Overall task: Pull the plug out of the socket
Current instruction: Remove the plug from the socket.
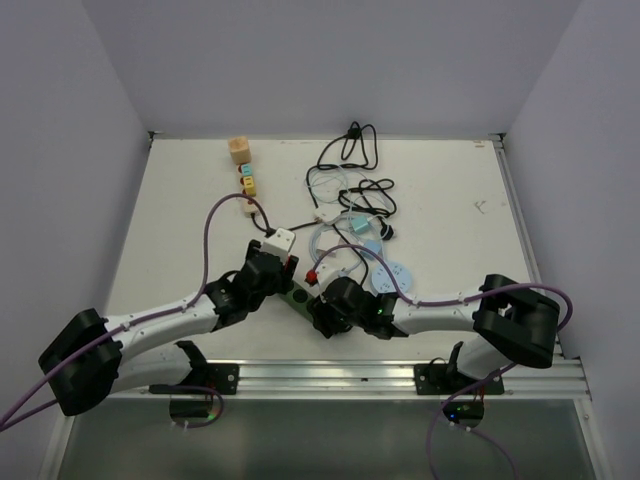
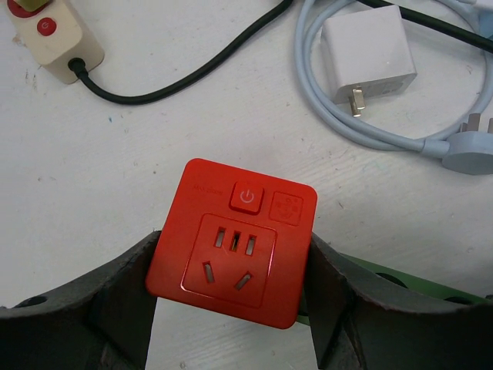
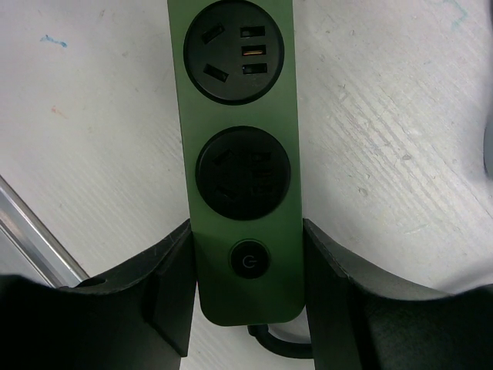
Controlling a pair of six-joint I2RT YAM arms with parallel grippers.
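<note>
Right gripper (image 3: 246, 250) clamped on the green power strip (image 3: 237, 100), likely to anchor it. Left gripper (image 2: 233, 270) clamped across the red plug block (image 2: 245, 231), already pulled off that strip. Beyond: white charger (image 2: 368, 54), loose.

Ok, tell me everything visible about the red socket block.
The red socket block is glossy plastic, square with rounded corners. Its face carries a power button, a small embossed square beside it and an empty five-hole outlet. Slightly tilted, it is pinched on both sides by the left claw, with a green power strip behind it.
</note>
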